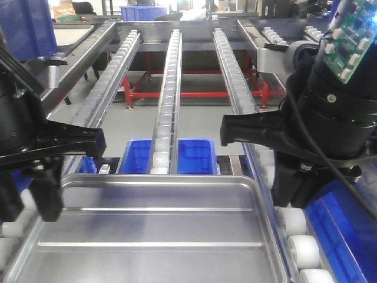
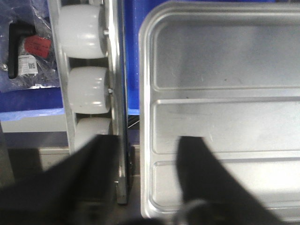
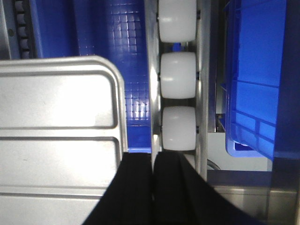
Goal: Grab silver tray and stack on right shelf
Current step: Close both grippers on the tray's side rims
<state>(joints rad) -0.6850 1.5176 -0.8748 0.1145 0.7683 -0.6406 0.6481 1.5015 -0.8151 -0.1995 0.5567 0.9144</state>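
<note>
Between our two grippers lies the one silver tray [image 1: 153, 227], flat on its base, its two long ridges running from one set of fingers toward the other. Our left gripper [image 2: 147, 140] stands wide. One finger [image 2: 201, 178] hangs over the tray's base just inside the rim, and the other sits outside it above a rail of chunky rollers [image 2: 86, 89], of which we count three there. We judge that this straddle is set so a squeeze would take the left rim. Our right gripper [image 3: 152, 157] has its fingers nearly together with nothing seen between them, just outside the tray's right rim and beside three more such rollers; we judge it is not yet placed to pinch. Beyond the fingertips, well apart from them, rises the shelf [image 1: 227, 65] with its three lanes of small rollers, where the tray must go. Under that shelf's near end sits one blue crate [image 1: 194, 154].
</note>
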